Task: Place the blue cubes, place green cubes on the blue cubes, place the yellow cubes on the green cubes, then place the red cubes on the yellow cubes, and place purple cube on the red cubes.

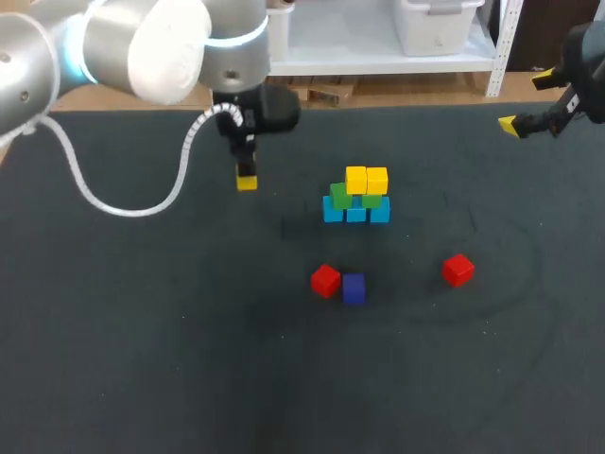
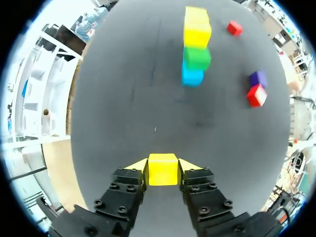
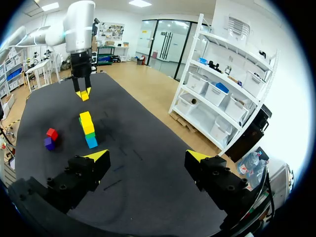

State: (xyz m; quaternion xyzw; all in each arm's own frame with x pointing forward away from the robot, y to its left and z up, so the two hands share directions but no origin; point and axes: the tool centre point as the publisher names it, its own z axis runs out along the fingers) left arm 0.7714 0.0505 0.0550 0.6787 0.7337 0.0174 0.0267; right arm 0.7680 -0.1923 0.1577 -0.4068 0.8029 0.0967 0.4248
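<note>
Two claws share our dark bench (image 1: 142,378). Near its middle the stack (image 1: 356,197), blue under green under yellow, runs side to side. Our left claw (image 2: 163,170), well left of it, is closed on a yellow cube (image 2: 163,169) from both sides, a grip only its wrist view shows plainly. Our right claw (image 3: 147,157) gapes wide, holding nothing. A purple cube (image 1: 354,288) touches one red cube (image 1: 325,280).

Stack (image 1: 355,196) mid-table; two touching cubes (image 1: 338,284) before it; lone cube (image 1: 458,270) right.
</note>
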